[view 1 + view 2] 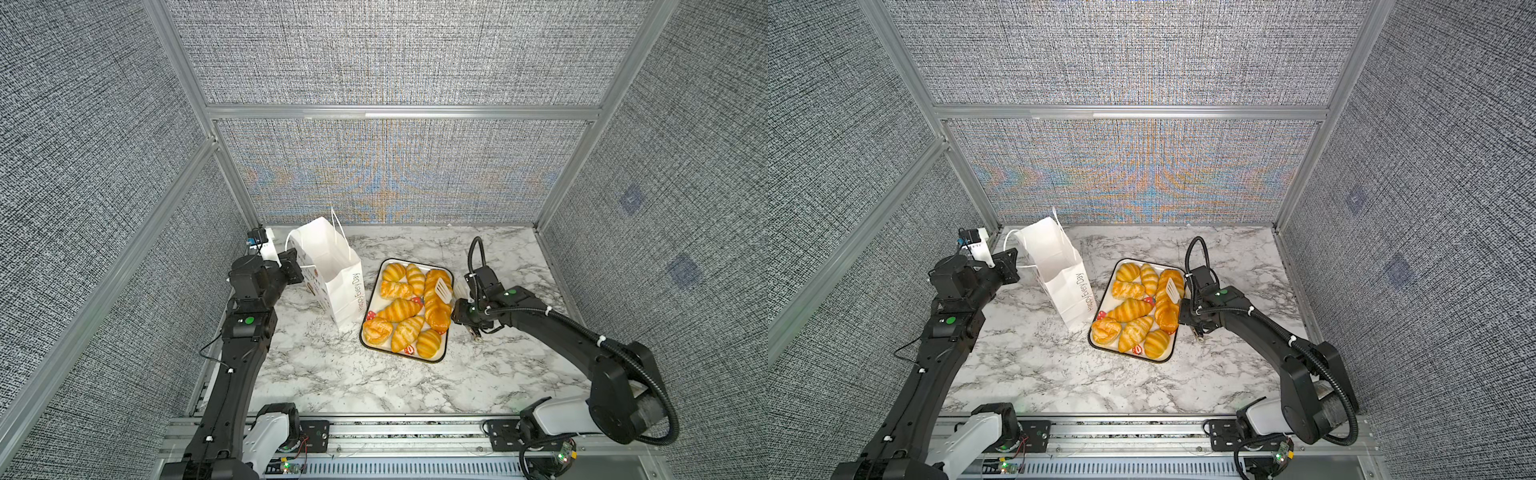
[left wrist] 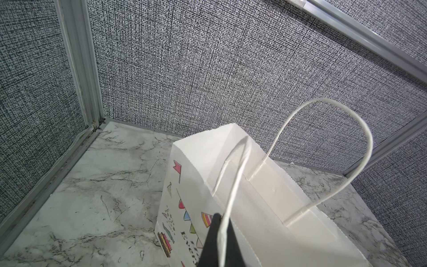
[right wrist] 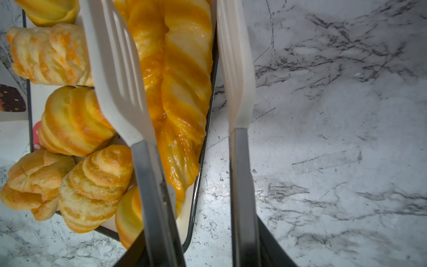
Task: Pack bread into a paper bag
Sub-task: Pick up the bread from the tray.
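paper bag [image 2: 265,219] handle [image 2: 233,196] in tool [image 2: 221,240]

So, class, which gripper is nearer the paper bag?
Left. The left gripper is shut on the handle of the paper bag; the right gripper holds tongs over the tray, apart from it.

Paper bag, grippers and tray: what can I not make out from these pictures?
Paper bag, deep inside: its own walls hide it in both top views; bread there cannot be told.
Left gripper: cut off by the left wrist view's edge; only dark fingers at the cord handle show.
Right gripper: cut off by the right wrist view's edge, behind the tongs.
Tray print: covered by the bread in both top views.
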Motion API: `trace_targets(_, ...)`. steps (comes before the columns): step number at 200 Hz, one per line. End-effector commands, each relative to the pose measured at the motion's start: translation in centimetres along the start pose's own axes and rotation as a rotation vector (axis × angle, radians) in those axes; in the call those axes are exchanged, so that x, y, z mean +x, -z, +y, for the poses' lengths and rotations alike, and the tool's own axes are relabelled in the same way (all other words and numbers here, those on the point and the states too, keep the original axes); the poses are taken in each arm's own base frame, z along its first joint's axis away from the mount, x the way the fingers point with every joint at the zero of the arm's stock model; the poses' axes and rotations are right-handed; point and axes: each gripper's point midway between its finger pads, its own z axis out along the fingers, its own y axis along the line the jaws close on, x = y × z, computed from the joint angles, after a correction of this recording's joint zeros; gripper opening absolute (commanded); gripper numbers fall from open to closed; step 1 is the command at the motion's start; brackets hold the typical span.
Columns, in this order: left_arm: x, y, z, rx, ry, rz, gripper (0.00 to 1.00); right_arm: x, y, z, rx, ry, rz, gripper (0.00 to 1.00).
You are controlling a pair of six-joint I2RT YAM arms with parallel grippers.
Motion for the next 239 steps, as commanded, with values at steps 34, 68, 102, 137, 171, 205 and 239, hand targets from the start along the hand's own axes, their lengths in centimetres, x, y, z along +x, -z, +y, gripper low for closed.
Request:
trace_targets(34,-0.56,0.13,-0.23,0.008,-0.012,-0.023,0.0,-0.39,-0.29,0.6,-0.029,-0.013,-0.013,0.48)
trace_targets(68,-0.59,0.14,-0.27,0.01,-0.014,-0.024,0.0,-0.35,-0.37,0.5,-0.023,-0.01,-0.011,0.48)
trace_targets(102,-0.58,0.2,-0.28,0.011,-0.016,-0.025,0.0,-0.23,-0.72,0.58,-0.03,-0.017,-0.006,0.46)
trace_targets(137,-0.58,0.2,-0.25,0.01,-0.017,-0.025,0.0,-0.33,-0.62,0.78,-0.043,-0.022,-0.011,0.44)
trace_targets(171,-0.58,0.21,-0.26,0.01,-0.017,-0.026,0.0,-0.42,-0.58,0.88,-0.047,-0.024,-0.015,0.41)
trace_targets(205,-0.59,0.24,-0.22,0.007,-0.017,-0.026,0.0,-0.37,-0.52,0.78,-0.043,-0.024,-0.015,0.38)
trace_targets(239,-0.66,0.31,-0.3,0.01,-0.017,-0.028,0.0,-0.3,-0.5,0.69,-0.037,-0.021,-0.013,0.33)
